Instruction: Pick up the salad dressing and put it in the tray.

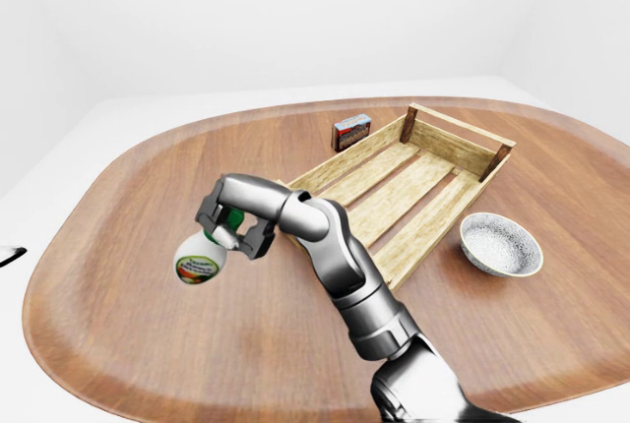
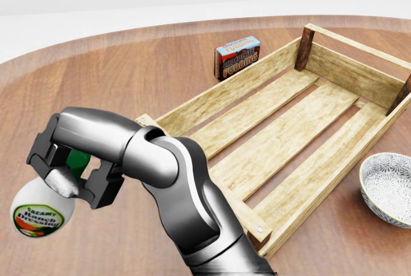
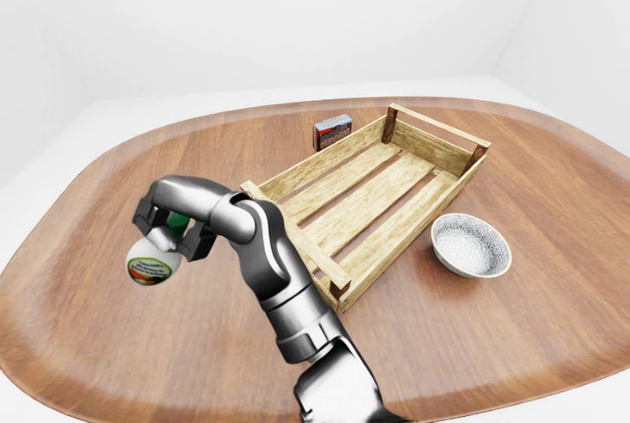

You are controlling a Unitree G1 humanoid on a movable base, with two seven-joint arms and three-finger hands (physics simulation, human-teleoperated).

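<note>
The salad dressing bottle (image 2: 40, 213) is white with a green cap and a coloured label. My right hand (image 2: 69, 172) is shut round its neck and cap and holds it tilted above the table, at the head view's lower left. The bottle's body hangs below the fingers. The wooden slatted tray (image 2: 347, 77) lies to the right of the hand, with nothing in it, and my forearm hides part of its near-left corner. The left-eye view shows the bottle (image 1: 200, 261) lifted off the wood, left of the tray (image 1: 433, 231). My left hand does not show.
A chocolate pudding box (image 2: 237, 56) stands by the tray's upper-left long side. A patterned grey bowl (image 2: 388, 186) sits to the right of the tray. The round wooden table (image 1: 118, 334) ends in a curved edge at the left and bottom.
</note>
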